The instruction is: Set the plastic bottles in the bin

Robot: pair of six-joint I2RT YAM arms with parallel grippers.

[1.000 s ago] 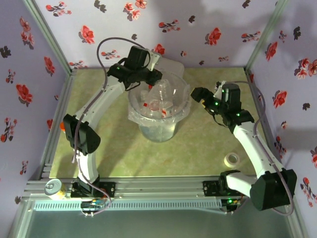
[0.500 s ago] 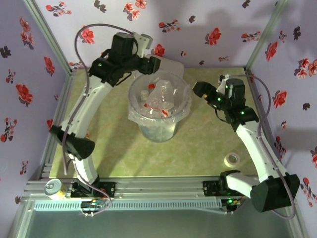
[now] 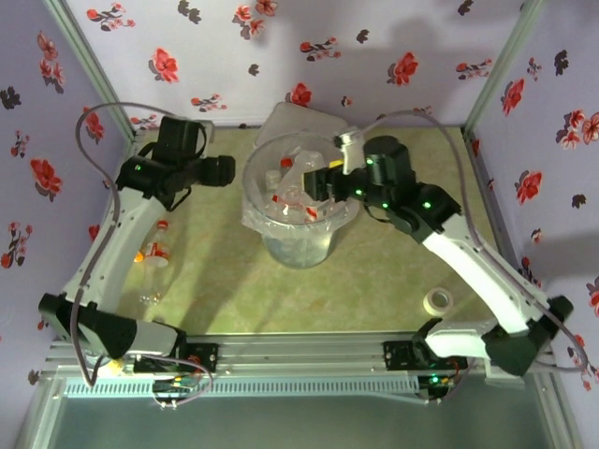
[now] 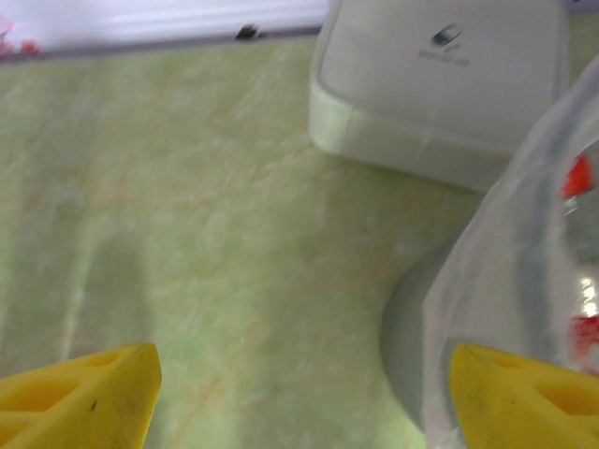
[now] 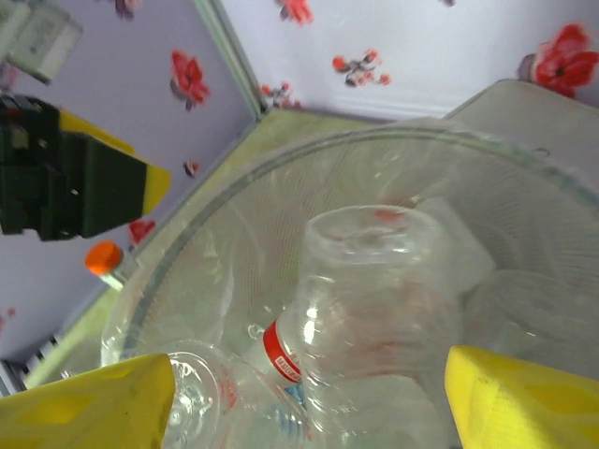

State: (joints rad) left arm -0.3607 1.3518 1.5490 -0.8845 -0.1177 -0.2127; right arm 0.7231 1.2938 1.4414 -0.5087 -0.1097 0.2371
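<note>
The bin stands mid-table, lined with a clear bag, and several plastic bottles lie inside it. My right gripper hangs over the bin's right rim. In the right wrist view its jaws stand open. A clear bottle with a red label lies below and between them, base up, touching neither finger. My left gripper is left of the bin, open over bare table, with the bin's wall beside its right finger. More bottles lie on the table at the left.
A white flat box lies behind the bin by the back wall. A white tape roll sits near the right front. An orange-capped container lies among the bottles on the left. Floral walls close in three sides.
My left gripper has opened and swung from the bin's back-left rim out to the left. My right gripper has moved left, from beside the bin to over it.
</note>
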